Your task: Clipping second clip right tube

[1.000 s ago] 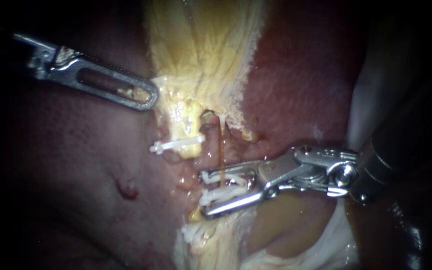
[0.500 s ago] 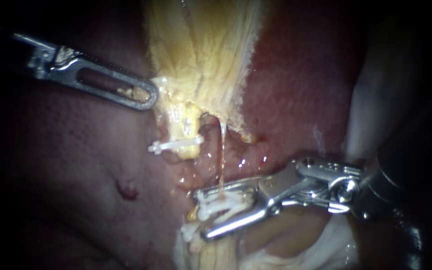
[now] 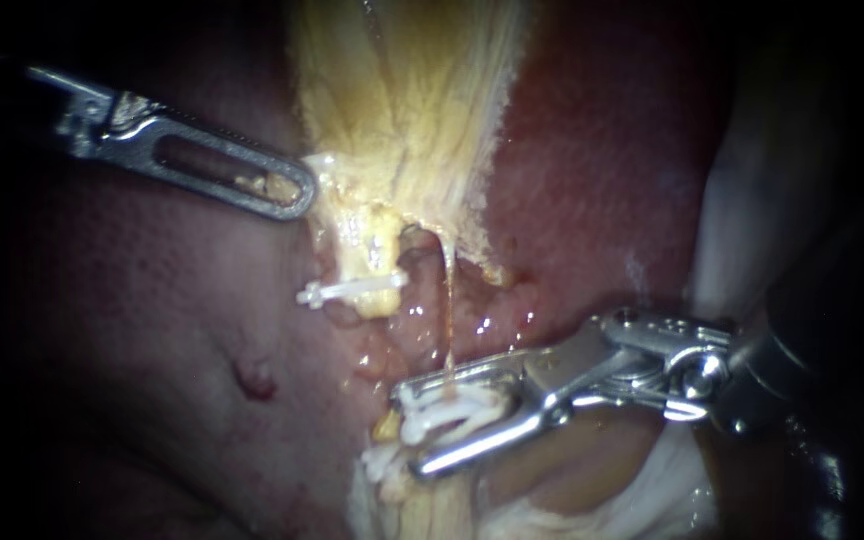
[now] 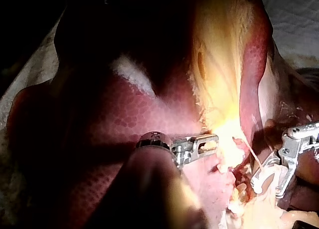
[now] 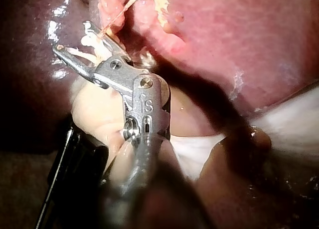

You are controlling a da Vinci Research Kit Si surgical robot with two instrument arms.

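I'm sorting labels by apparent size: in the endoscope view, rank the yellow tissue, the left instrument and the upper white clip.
1. yellow tissue
2. left instrument, visible part
3. upper white clip, clearly smallest

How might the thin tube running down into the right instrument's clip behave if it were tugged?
The thin tube looks thread-slender and stretched straight, so probably floppy once slack and easily torn near the white clip. The wet tissue around it suggests it is slippery too.

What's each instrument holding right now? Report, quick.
Left instrument: tip at the edge of the gallbladder; grip cannot be told.
Right instrument: jaws shut on a white clip at the right tube.
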